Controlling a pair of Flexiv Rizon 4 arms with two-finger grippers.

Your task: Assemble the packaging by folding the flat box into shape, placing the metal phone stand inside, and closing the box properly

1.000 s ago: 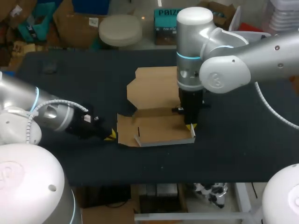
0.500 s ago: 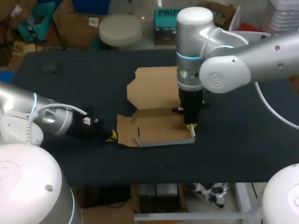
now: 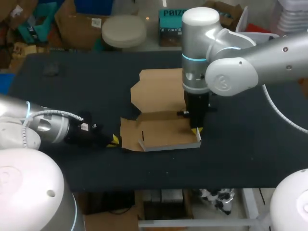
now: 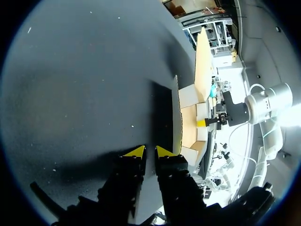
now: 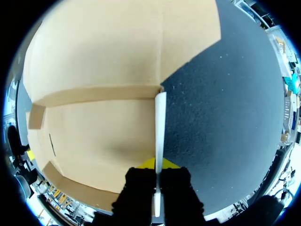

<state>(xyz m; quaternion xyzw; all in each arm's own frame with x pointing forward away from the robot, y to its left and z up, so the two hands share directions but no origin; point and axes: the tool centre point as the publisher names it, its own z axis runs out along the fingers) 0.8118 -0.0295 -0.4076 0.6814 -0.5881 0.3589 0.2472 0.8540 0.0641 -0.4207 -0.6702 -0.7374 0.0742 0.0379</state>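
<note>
The brown cardboard box point(image 3: 159, 91) lies partly folded mid-table, its lid panel flat behind the base. Front and right walls of the base stand up. My right gripper point(image 3: 196, 130) points straight down at the base's right side, shut on the upright right wall point(image 5: 160, 117), whose pale edge runs between its fingers point(image 5: 157, 169). My left gripper point(image 3: 113, 139) lies low on the table just left of the box's left flap point(image 4: 176, 113). In the left wrist view its fingers point(image 4: 149, 151) stand narrowly open with only table between them; the flap is ahead and to one side.
The black table point(image 3: 72, 86) is bare to the left and right of the box. A small dark object point(image 3: 50, 71) lies near its far left corner. The table's front edge runs well in front of my left gripper.
My left gripper has stayed beside the box's left flap, and its fingers are open about as before. The right arm and the box have not moved.
</note>
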